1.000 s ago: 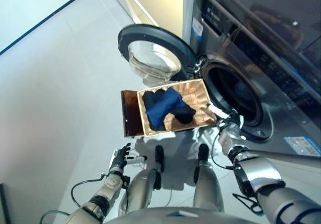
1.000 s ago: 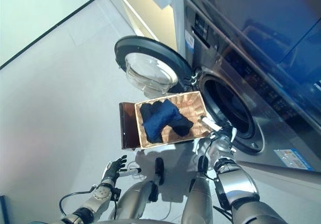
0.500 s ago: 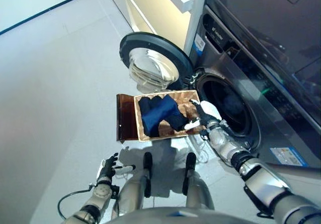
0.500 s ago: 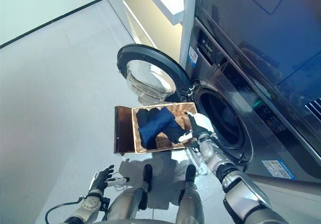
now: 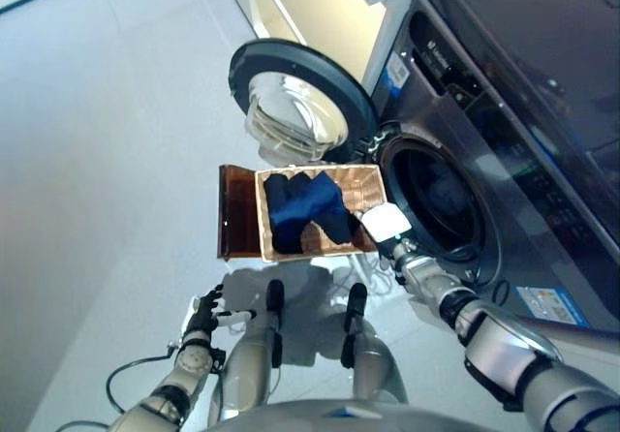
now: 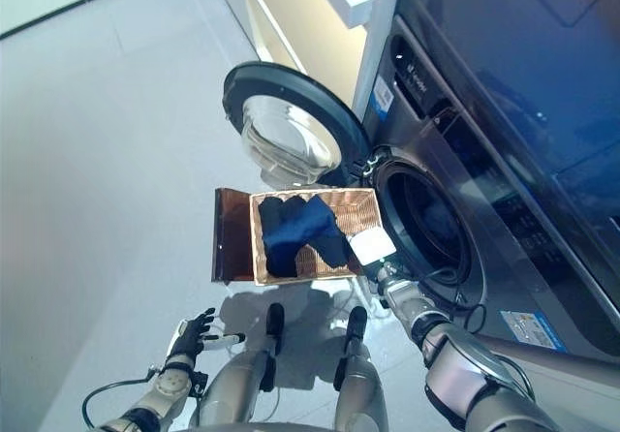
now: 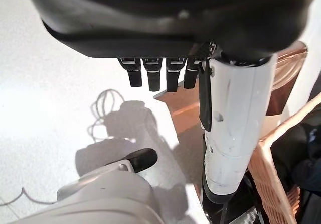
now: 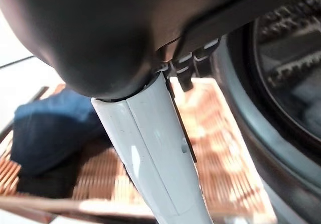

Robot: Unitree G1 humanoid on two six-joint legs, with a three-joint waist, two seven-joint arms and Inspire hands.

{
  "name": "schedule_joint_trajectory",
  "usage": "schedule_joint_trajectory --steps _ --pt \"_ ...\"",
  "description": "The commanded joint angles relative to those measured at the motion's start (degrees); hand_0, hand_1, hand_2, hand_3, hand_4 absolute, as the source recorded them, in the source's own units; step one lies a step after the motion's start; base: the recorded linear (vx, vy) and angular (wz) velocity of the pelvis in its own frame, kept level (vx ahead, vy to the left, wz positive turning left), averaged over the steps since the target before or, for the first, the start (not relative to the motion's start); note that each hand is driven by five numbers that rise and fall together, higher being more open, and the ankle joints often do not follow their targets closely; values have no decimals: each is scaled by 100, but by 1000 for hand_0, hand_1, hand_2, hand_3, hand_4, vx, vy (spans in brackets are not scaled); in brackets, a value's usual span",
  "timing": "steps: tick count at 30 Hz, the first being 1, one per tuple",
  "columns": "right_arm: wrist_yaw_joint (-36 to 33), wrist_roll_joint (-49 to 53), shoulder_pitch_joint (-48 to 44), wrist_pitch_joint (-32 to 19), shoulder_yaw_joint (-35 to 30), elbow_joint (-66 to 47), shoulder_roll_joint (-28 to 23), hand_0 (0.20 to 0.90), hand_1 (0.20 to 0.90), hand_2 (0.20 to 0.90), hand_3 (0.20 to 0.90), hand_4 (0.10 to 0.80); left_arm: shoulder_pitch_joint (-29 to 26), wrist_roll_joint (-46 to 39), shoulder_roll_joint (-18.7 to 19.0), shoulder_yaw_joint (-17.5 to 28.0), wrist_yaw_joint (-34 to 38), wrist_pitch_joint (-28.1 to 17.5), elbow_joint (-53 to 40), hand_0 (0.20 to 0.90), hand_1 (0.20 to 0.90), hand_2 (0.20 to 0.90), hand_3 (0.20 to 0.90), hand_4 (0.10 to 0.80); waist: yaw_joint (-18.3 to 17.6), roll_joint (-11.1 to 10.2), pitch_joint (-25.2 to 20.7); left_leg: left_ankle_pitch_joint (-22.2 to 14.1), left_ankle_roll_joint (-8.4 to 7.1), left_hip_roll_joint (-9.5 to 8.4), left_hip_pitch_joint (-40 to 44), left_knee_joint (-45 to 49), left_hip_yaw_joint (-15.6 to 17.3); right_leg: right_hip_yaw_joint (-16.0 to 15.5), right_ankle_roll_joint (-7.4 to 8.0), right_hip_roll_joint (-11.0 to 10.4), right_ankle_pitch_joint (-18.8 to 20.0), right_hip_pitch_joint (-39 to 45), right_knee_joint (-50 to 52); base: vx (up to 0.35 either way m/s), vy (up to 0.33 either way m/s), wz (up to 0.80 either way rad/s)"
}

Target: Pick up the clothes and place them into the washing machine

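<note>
The right hand [image 5: 386,225], fingers apparently straight and holding nothing, is positioned over the basket [image 5: 363,182] rim to reach the clothes [image 5: 305,209].

left hand [image 7: 165,33] hangs with fingers [image 7: 153,76] relaxed over the floor [image 7: 45,108], wicker basket [image 7: 273,181] corner with dark clothes [image 7: 301,153] beside it

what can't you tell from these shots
- How many clothes lie in the basket: both eye views show one dark heap, too small to separate.
- What is in the drum: it is dark in the eye views, blurred and cut off in the right wrist view.
- Whether the right hand touches the clothes: its white back hides the fingers.
- The left hand hangs low, idle.
</note>
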Motion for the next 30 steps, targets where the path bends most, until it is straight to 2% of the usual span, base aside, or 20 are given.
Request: schedule_joint_trajectory --steps 1,12,30 --pt "-663 166 -1048 356 -61 -169 -191 900 900 900 900 800 -16 -127 7 -13 292 -248 -67 900 900 900 900 800 188 53 100 -388 -477 63 -352 403 -266 -40 -52 -56 -503 -31 430 13 -5 20" --pt "-814 417 -1491 382 -120 -620 -125 900 900 900 900 800 -48 -177 32 59 443 -227 -88 900 900 900 900 800 240 -13 85 -427 -484 44 -403 391 -311 -103 -32 -113 -518 -11 420 17 4 7" --pt "-852 666 -1886 298 44 -300 384 900 900 900 900 800 -116 -319 131 -101 523 -329 -366 900 900 900 900 800 484 65 306 -389 -489 -40 -729 488 -430 -271 -48 -187 -554 -179 500 4 -1 4"
